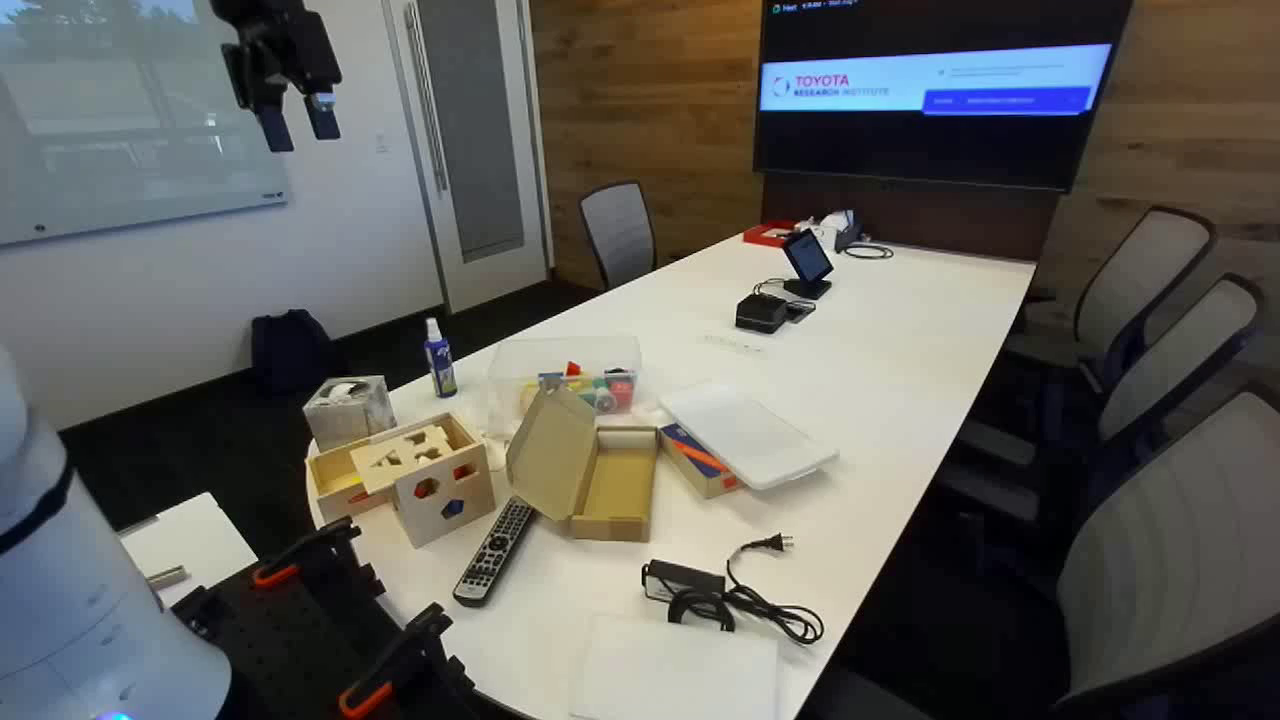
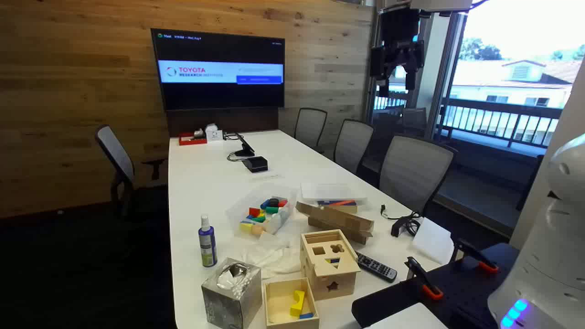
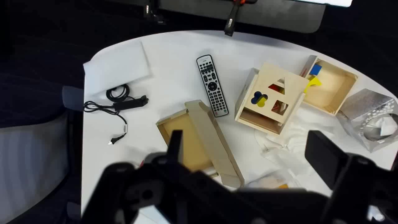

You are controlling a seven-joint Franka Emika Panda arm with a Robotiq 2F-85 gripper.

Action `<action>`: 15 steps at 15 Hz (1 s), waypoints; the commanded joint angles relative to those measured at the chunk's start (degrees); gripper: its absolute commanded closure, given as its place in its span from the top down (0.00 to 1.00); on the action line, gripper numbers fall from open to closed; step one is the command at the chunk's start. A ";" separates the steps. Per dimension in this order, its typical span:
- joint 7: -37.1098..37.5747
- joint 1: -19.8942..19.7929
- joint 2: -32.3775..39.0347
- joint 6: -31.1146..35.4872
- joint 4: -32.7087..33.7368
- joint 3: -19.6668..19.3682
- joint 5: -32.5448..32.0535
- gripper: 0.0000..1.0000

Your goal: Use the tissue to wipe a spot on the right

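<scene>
The gripper (image 1: 302,130) hangs spread wide above a white table (image 1: 860,340). In the wrist view, crumpled tissue (image 3: 295,143) lies near four o'clock.

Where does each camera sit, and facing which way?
In an exterior view: raised by the near end of the table, arm at left, facing the screen; end effector top left.
In an exterior view: same end, arm at right, facing the screen past the bottle; end effector top right.
Wrist view: over the table, looking down at the remote; fingers in lower half.
Both exterior views share screen, table and arm.
</scene>
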 commanded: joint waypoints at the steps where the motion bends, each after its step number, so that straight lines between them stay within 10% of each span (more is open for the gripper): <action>1: 0.42 0.83 0.23 -0.16 0.20 -0.58 -0.37 1.00; 15: -7.23 4.57 43.91 36.01 3.45 -0.62 -1.47 1.00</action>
